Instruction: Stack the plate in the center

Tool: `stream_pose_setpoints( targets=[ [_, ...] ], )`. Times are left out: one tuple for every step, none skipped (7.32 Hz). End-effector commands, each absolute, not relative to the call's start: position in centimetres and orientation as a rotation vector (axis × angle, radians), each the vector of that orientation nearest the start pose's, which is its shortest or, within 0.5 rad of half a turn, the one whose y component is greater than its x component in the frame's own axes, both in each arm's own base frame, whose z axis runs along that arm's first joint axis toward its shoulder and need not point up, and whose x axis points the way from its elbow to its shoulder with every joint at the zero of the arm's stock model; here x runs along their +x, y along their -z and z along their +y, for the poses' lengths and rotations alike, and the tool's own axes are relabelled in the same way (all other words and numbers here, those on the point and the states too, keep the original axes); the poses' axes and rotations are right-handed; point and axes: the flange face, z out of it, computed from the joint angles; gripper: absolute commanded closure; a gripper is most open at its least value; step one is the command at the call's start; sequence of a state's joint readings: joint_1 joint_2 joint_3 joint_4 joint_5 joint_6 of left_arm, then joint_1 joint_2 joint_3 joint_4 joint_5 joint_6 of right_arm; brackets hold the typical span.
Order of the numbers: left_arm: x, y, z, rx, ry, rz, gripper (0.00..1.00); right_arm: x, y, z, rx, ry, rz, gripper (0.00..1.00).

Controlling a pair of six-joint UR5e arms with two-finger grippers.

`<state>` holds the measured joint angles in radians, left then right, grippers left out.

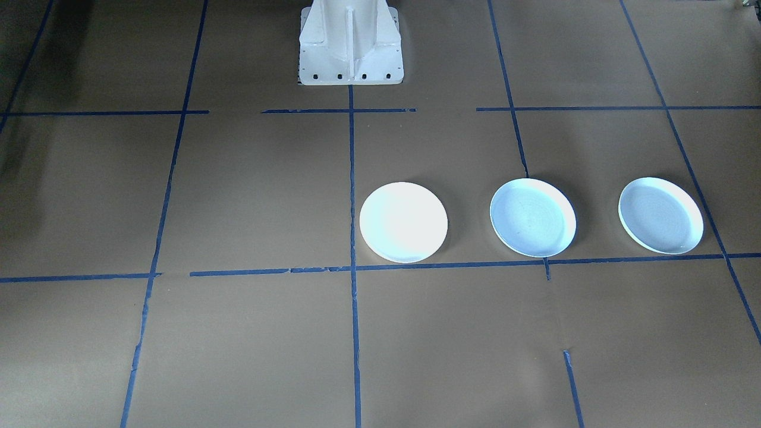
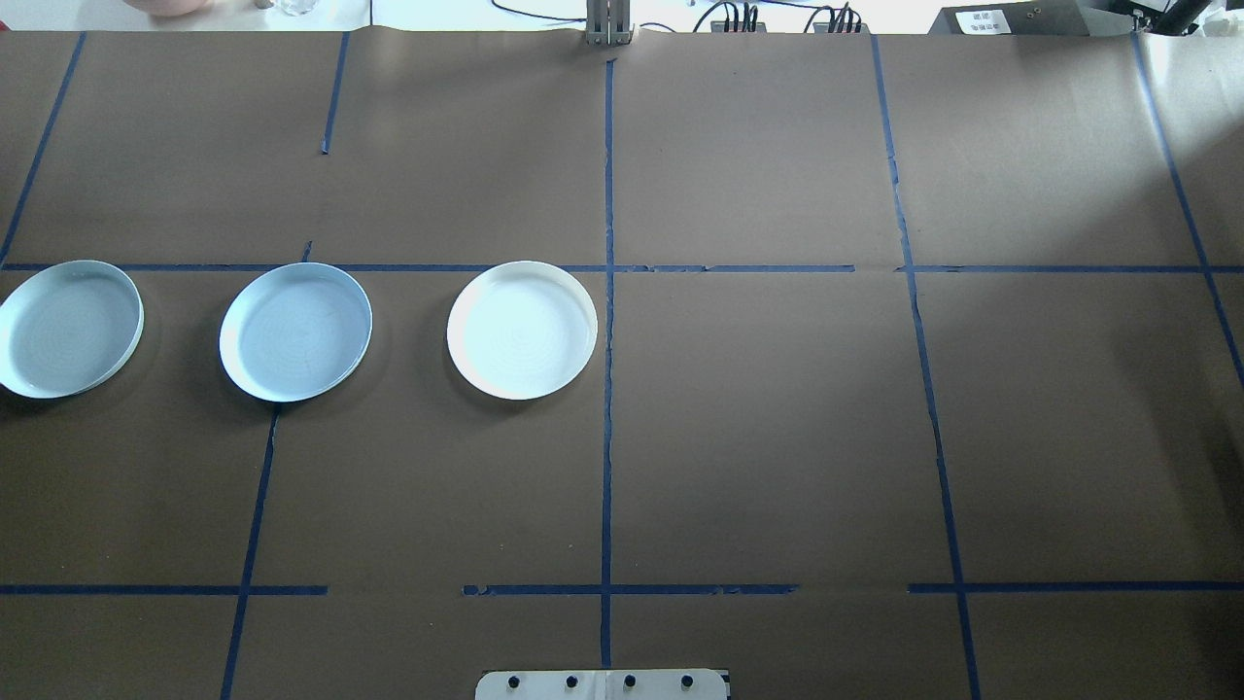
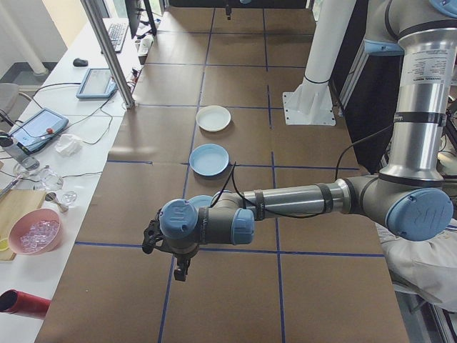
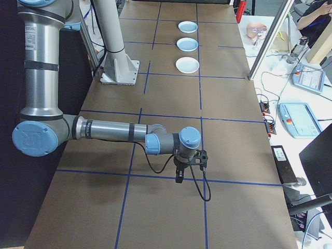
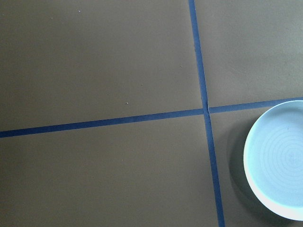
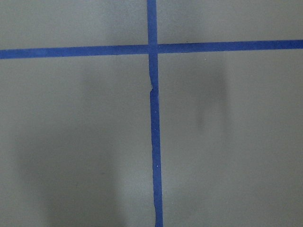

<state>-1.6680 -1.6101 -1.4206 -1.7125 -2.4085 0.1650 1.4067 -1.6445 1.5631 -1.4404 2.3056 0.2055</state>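
Observation:
Three round plates lie in a row on the brown table. The center plate [image 2: 296, 331] [image 1: 532, 217] is pale bluish with a raised rim. A like bluish plate [image 2: 68, 329] [image 1: 660, 215] lies on its outer side and a bright-white plate [image 2: 522, 329] [image 1: 403, 222] nearer the table's midline. My left gripper [image 3: 179, 270] hangs over the table's left end, short of the row; the left wrist view catches the edge of a bluish plate [image 5: 279, 175]. My right gripper [image 4: 179, 178] hangs far from the plates over bare tape lines. Open or shut, I cannot tell for either.
Blue tape lines [image 2: 607, 389] divide the table into squares. The white robot pedestal [image 1: 351, 41] stands at the near middle. A side bench along the far edge holds tablets [image 3: 96, 82], a pink bowl [image 3: 34, 232] and cables.

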Motion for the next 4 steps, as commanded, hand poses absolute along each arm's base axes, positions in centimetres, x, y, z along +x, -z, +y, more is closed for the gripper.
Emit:
stream_pose_setpoints(
  targets=[
    [-10.8,-69.7,-50.0,0.135,-0.075,0.826,0.00,-1.0,-68.8,-46.7,-0.090,-0.022,-0.730,0.00],
    [-10.7,-69.7,-50.1,0.143,-0.084,0.825,0.00,-1.0,-68.7,-46.7,-0.089,-0.022,-0.731,0.00],
    [-10.4,-70.0,-50.2,0.146,-0.097,0.823,0.00,-1.0,-68.7,-46.7,-0.089,-0.021,-0.731,0.00],
    [-10.1,-71.1,-50.3,0.143,-0.101,0.828,0.00,-1.0,-68.7,-46.7,-0.089,-0.021,-0.731,0.00]
  ],
)
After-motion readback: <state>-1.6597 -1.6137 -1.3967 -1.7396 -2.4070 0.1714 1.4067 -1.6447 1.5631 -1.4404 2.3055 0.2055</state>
